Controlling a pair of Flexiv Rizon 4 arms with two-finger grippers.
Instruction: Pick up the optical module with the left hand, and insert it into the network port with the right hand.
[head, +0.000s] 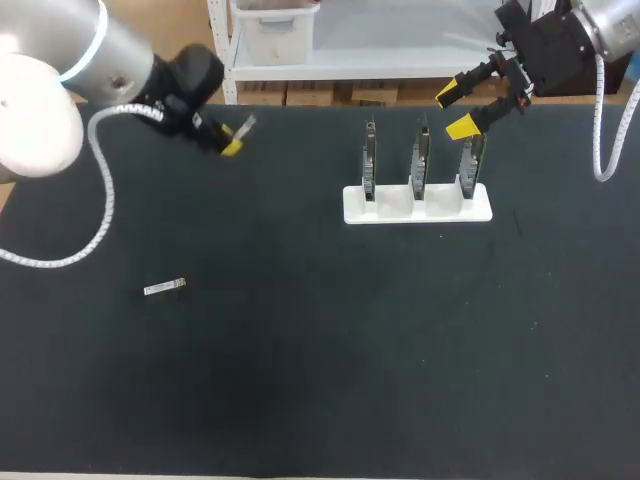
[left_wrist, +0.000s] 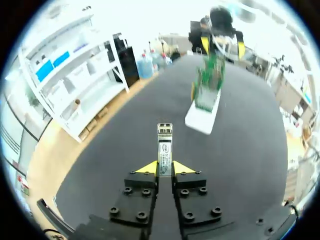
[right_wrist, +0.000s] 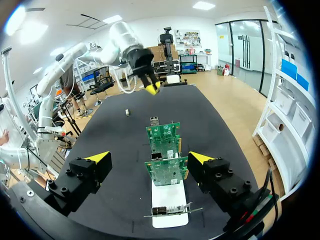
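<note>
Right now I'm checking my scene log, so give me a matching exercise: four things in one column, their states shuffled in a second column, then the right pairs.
Things
1. left tool
2. right tool
3. loose optical module
4. white holder

States
A. lies flat on the black table
B. open, near the circuit cards
C. carries three upright circuit cards
D. shut on a second optical module

Pairs: 1-D, 2-B, 3-A, 4-C
</note>
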